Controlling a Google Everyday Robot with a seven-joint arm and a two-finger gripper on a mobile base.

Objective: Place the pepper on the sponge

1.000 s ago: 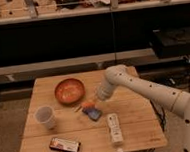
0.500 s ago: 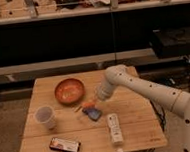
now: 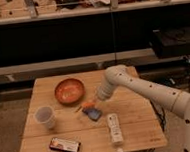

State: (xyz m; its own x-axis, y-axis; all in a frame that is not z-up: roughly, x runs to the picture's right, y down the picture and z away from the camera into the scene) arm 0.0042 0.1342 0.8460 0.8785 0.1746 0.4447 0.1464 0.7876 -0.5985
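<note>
So my gripper (image 3: 94,101) is down low over the pale slatted wooden table (image 3: 137,121), right at the upper-left corner of the small flat blue rectangular sponge (image 3: 95,114). The little orange tapered pepper (image 3: 87,106) sits at that same corner, touching or overlapping the sponge's edge as best I can make out. Honestly can't tell whether I'm clamped on it or have let go, since the gripper tip and the pepper run together from here. My worry is that the pepper looks smooth, round-sided and pointy, so it'll probably roll. The sponge is a small, soft, squishy landing pad, and perched on an edge like that the pepper could tip off onto the wood. The sponge also looks light, so if I lift away while catching it, I'd guess it slides or flips on that slick tabletop. The long white plastic remote-like bar (image 3: 114,128) is near its lower right, and the round orange-brown glossy bowl (image 3: 69,90) sits up-left, so a sloppy exit swing could knock either one.
</note>
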